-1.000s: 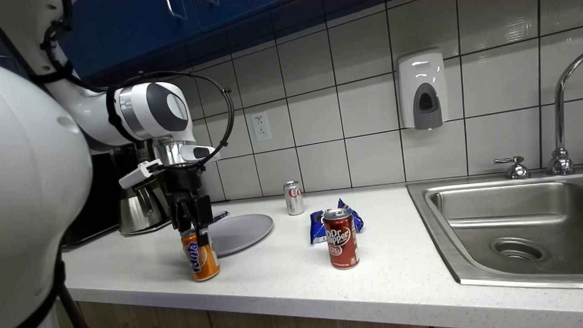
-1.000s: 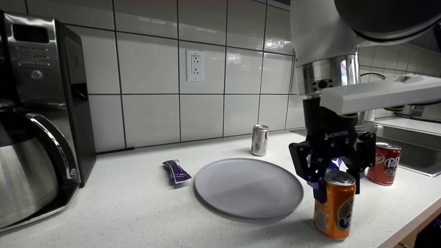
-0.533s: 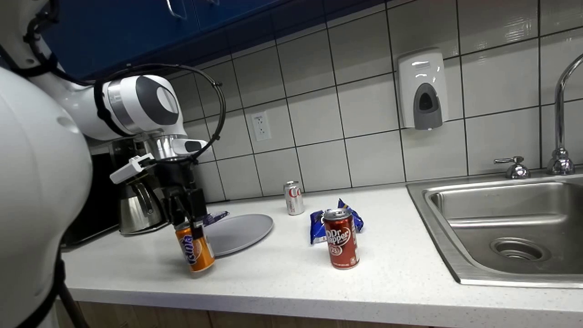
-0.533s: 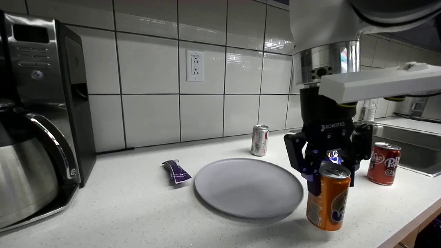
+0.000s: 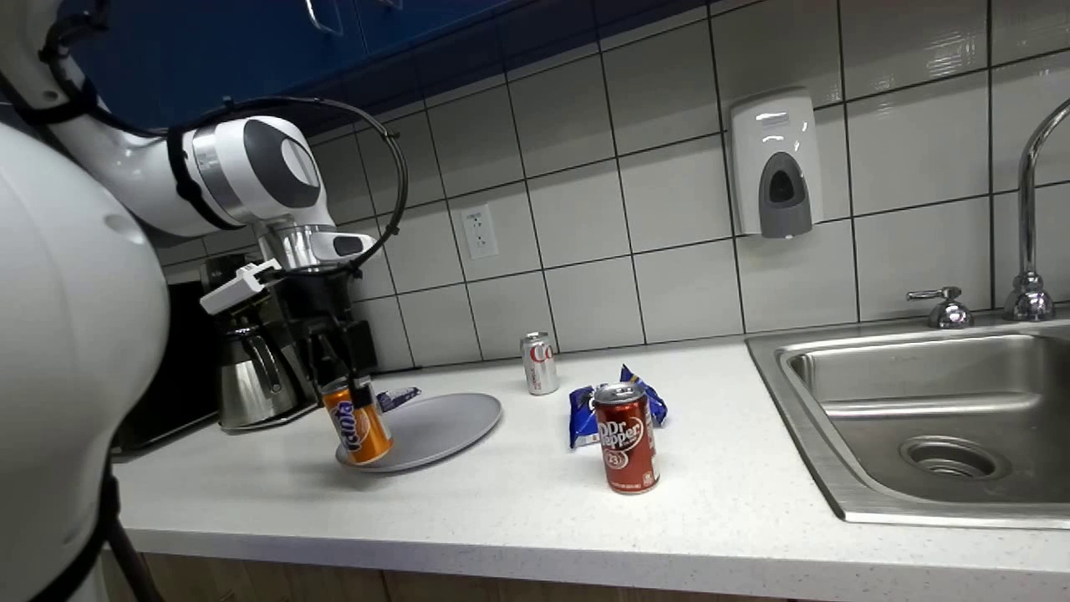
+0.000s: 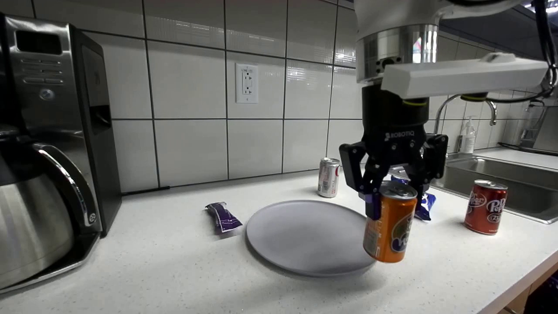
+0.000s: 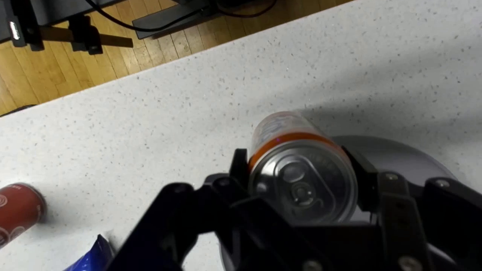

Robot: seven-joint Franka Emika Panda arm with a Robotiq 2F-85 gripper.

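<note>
The orange Fanta can has risen and swung in toward the grey plate; a second ago it was lower, closer to the front edge of the counter, and the black tool has travelled with it. From here I can see that the tool has the can gripped, its fingers pressed to either side just below the top. The can leans a little and hangs clear of the counter; in both exterior views it covers part of the plate's edge, though I cannot tell whether it is right above it. The wrist view looks down on the can's silvery lid. A small purple packet lies between the plate and the coffee maker. A silver can stands upright beyond the plate, near the tiled wall. Well apart from the plate, the red Dr Pepper can stands upright, and in an exterior view a crumpled blue packet shows behind it. Further along, a steel sink is set into the counter, and a white soap dispenser hangs on the wall.
</note>
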